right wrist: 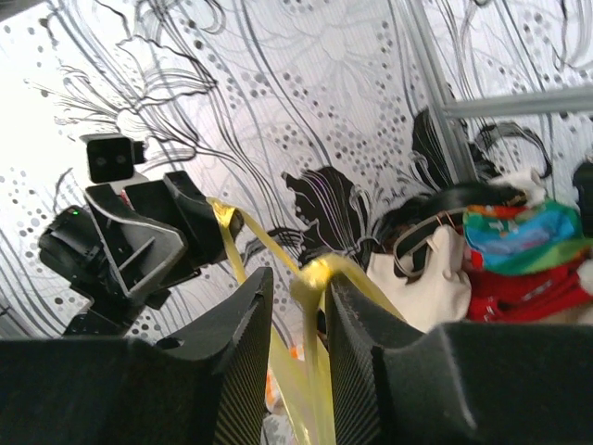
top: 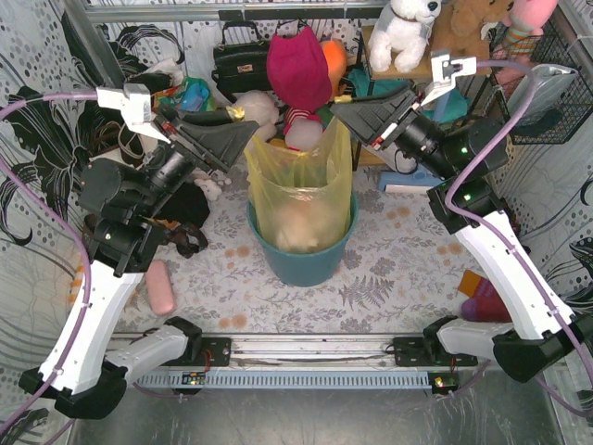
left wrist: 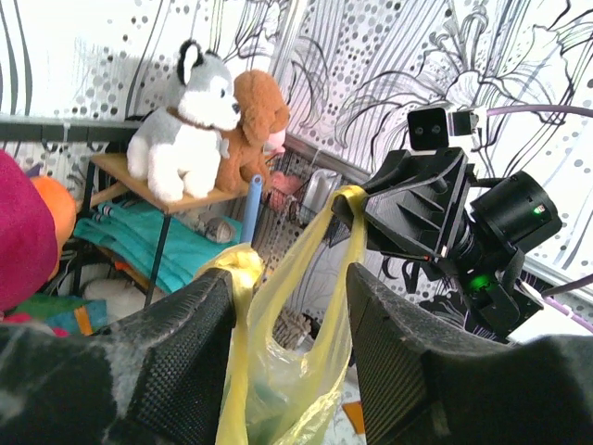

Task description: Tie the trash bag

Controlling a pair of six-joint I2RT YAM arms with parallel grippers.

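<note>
The yellow trash bag (top: 301, 190) stands in a teal round bin (top: 306, 264), pale crumpled paper showing through. Its two handle strips are pulled up and apart. My left gripper (top: 248, 133) is at the bag's top left, jaws part open. In the left wrist view (left wrist: 289, 278) one handle (left wrist: 236, 269) is hooked over my left finger and the bag (left wrist: 287, 371) hangs between the jaws. My right gripper (top: 338, 105) is at the top right, mostly closed. In the right wrist view (right wrist: 296, 278) the other handle (right wrist: 315, 276) runs between my fingertips.
A magenta plush (top: 298, 69) and a black handbag (top: 239, 60) sit right behind the bin. A pink oblong object (top: 159, 287) lies front left, purple and orange items (top: 482, 298) front right. A cream tote (right wrist: 435, 278) and plush dogs (left wrist: 199, 120) stand at the back.
</note>
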